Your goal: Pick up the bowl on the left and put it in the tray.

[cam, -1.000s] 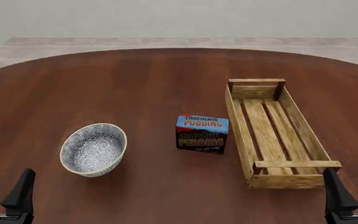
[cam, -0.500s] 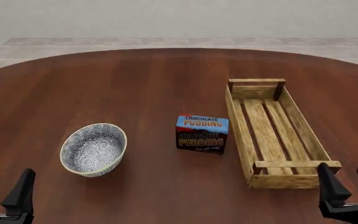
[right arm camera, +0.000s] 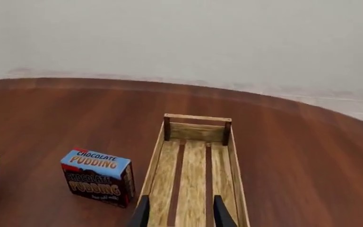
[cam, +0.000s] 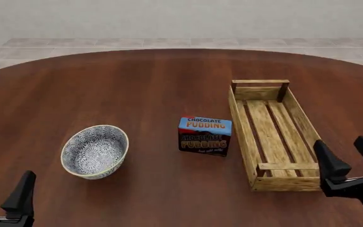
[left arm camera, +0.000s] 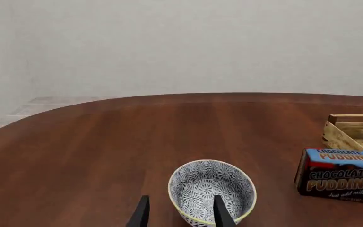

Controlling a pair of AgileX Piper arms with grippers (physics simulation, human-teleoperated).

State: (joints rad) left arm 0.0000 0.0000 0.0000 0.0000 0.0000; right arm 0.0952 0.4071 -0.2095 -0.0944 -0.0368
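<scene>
While both tools sit spread w/ nothing held, bowl point(cam: 95, 151) lies just ahead of left tool point(cam: 4, 190); right tool point(cam: 347, 158) hovers by tray point(cam: 241, 124) near end.

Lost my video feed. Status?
Both grippers open, empty: left gripper, right gripper. Bowl untouched. Tray empty. Pudding box between them.

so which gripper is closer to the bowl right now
Left. The left gripper sits open at the table's near edge, just short of the bowl and a little to its left. The right gripper is open far across, by the tray's near right corner.
</scene>
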